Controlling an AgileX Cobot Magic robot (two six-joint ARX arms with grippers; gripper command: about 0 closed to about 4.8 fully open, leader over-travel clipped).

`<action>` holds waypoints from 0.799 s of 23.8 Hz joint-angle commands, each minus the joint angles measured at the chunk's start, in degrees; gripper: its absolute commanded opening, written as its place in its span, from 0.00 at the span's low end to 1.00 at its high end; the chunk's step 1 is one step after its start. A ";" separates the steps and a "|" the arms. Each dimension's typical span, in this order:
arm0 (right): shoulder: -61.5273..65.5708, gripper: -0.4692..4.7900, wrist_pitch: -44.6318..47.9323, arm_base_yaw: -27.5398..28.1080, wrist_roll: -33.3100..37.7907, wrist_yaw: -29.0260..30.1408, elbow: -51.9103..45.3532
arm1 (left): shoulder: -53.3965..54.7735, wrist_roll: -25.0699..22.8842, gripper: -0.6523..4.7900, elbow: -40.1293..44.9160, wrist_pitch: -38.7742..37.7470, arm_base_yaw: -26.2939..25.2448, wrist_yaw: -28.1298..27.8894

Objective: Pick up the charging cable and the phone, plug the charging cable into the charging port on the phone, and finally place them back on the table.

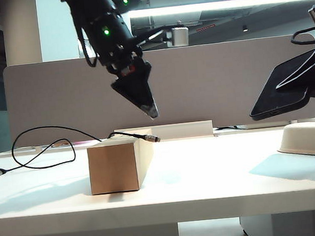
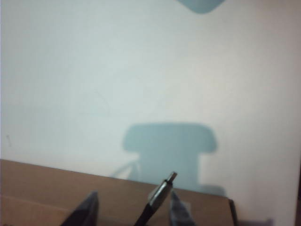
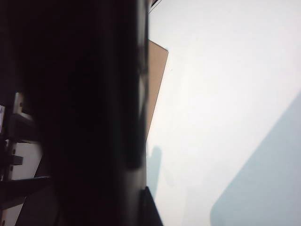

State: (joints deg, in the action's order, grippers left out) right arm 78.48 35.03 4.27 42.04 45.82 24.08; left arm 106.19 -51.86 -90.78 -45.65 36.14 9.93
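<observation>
1. Two grippers hang above the table (image 1: 207,169).
2. The left gripper (image 1: 150,108) hovers with jaws partly open and empty, over the cable (image 1: 43,146) plug (image 2: 162,190), which rests on the box (image 1: 115,166).
3. The right gripper (image 1: 309,75) is clenched on the phone (image 1: 286,91), tilted in the air near a white stand (image 1: 310,137).
</observation>
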 commanded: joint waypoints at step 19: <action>-0.50 0.08 0.79 -0.04 -0.35 0.59 0.37 | 5.77 -5.18 0.46 -4.13 -5.49 2.89 -10.86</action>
State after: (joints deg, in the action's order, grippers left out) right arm 78.50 33.89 4.23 42.02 46.09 24.08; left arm 112.05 -56.51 -94.59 -51.42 38.94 -0.67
